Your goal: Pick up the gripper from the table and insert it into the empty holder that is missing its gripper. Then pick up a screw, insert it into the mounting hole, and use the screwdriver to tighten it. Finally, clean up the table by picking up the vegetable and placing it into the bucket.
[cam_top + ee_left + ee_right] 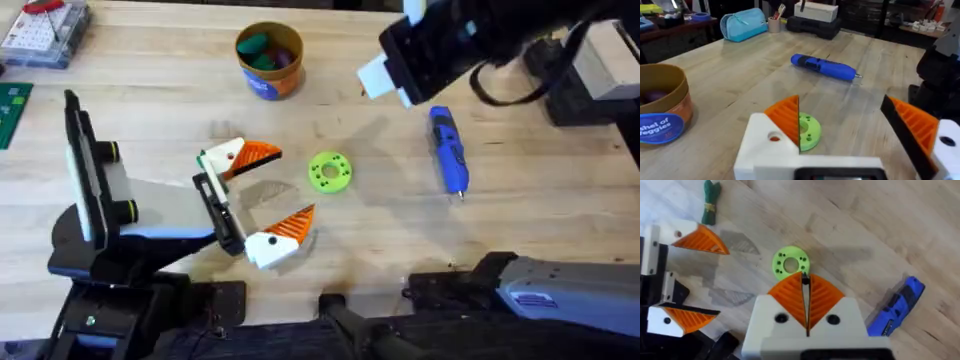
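Far left of the worktop [380, 215], around 10 o'clock in the overhead view, there's one clear parts box [42, 32] with a red bit on top, and a green board [14, 110] just below it at the edge. One left hand [268, 195] sits at about 8 o'clock from the worktop's middle, its two white fingers with orange pads spread wide and holding nothing. A small green vegetable [710, 202] lies on the wood close to one of those orange pads; the right wrist view shows it best.

Up at 12 o'clock there's one bucket [268, 60], yellow rim, blue label, with a few coloured veggie pieces already inside. Dead centre there's one lime green round disc [329, 171] with a hole in the middle and small holes around it, sitting just off the left hand's open fingers, not touching.

Moving right, one blue screwdriver [449, 149] lies flat at roughly 2 o'clock, metal tip pointing toward the near edge. Above it, one right hand [805, 305] hovers off the worktop, orange pads pressed together, a small dark screw between them. Far right edge has one black and white box [590, 70].
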